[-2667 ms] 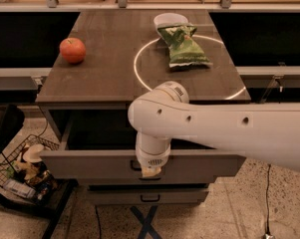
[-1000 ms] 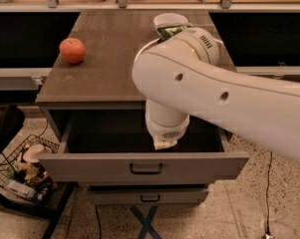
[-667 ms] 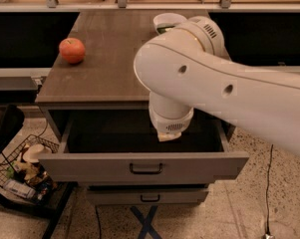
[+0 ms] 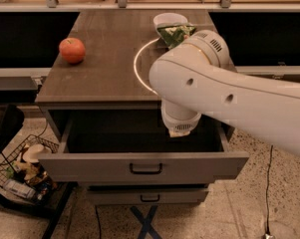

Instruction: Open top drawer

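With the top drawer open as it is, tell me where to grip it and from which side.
Grip the black pull handle at the middle of the front panel of the top drawer, coming from the front: it is a horizontal loop whose bar can be pinched above and below. The gripper hangs over the drawer's inside, behind that panel.

Apparently no legible text or labels anywhere.

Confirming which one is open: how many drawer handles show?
2: one handle on the open top drawer, one on the drawer beneath; more may be hidden below. The gripper hangs over the open drawer.
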`<state>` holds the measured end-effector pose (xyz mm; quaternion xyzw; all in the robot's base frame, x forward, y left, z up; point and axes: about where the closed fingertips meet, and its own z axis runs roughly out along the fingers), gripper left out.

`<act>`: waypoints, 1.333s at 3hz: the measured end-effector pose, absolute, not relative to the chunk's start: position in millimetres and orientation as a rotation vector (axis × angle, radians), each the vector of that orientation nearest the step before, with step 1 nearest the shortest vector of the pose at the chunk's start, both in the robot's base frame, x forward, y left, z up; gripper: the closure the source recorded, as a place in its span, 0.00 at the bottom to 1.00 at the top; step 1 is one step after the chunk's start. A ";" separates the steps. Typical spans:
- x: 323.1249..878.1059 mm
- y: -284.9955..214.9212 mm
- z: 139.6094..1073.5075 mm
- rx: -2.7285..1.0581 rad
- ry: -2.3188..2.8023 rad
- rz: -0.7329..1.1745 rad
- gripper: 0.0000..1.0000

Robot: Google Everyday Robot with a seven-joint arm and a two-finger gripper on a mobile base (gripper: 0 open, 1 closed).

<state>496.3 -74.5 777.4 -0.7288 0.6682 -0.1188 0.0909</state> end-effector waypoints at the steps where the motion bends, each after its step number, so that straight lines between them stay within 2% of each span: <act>1: 520.9 -92.0 755.9 -2.079 2.007 -0.331 1.00; 4: 532.8 -111.3 730.1 -2.039 2.060 -0.324 1.00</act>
